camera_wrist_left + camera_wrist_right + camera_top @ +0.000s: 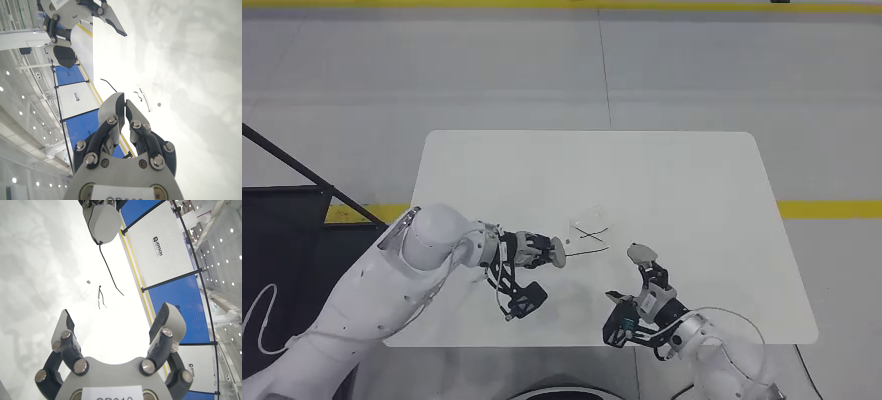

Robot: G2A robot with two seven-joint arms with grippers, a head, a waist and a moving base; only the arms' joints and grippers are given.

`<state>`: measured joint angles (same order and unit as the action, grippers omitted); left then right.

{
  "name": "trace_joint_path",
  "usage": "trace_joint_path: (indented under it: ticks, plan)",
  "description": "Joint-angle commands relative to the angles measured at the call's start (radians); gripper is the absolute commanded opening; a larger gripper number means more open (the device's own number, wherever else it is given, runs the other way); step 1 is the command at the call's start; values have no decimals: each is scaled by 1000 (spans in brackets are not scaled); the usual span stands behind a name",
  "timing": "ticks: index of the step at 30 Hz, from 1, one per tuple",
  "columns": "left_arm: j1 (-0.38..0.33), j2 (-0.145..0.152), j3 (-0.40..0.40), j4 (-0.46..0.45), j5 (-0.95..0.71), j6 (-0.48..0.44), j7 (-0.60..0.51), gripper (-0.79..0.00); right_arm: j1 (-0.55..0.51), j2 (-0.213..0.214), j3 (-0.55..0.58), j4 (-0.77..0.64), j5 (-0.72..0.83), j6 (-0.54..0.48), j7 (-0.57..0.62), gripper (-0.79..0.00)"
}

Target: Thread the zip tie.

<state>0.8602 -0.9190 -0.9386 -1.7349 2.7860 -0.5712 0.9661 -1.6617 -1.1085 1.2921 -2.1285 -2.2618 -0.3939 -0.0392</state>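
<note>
Left gripper (125,98): fingers pinched narrow on one end of a black tie (108,268). The rest of the tie runs out free towards the right gripper.
Right gripper (115,308): fingers wide, holding nothing. It is near the tie's free tip but apart from it.
Tie position: clamped in the left gripper above the table (692,180). A small lump shows at the clamped end and may be the head, though I cannot tell for certain.
Loose ties (99,295): they lie crossed on the table just beyond the held tie, with a small scrap (88,282) beside them.
Stage, as judged: tie picked up, threading not yet begun.
Risk 1: the free length is thin and bent. A wide-open gripper closing on it may miss, or flick the tip aside.
Risk 2: the pinch grips only a short length, so a sideways push may swivel or pull the tie out.
Risk 3: if the head sits between the pads, its slot is covered and the tip cannot enter.
Risk 4: a low approach may snag the loose ties.
</note>
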Motion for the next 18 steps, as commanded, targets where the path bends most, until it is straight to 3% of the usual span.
trace_joint_path:
  ticks: [1,4,5,9,10,11,16,18]
  plan:
    - [-5,0,6,2,-2,3,7,-785,1,2,-15,-9,-30,8,-35,0]
    - [-13,0,16,3,-2,2,10,-785,3,4,-32,-7,-84,24,-73,-6]
    - [-16,1,19,2,-1,1,10,-785,8,5,-38,-6,-94,16,-73,-123]
    - [-25,2,31,-4,1,1,17,-785,49,3,-63,3,-108,-32,-42,-268]
    - [-26,2,32,-4,1,0,17,-785,62,1,-68,8,-105,-43,-33,-372]
    - [-27,3,34,-5,1,0,17,-785,75,0,-74,13,-102,-51,-27,-416]
    - [-37,5,46,1,-1,-3,35,-785,119,-1,-103,33,-146,-76,-13,-437]
    - [-43,5,50,8,-3,1,37,-785,126,-3,-112,41,-164,-71,20,-483]
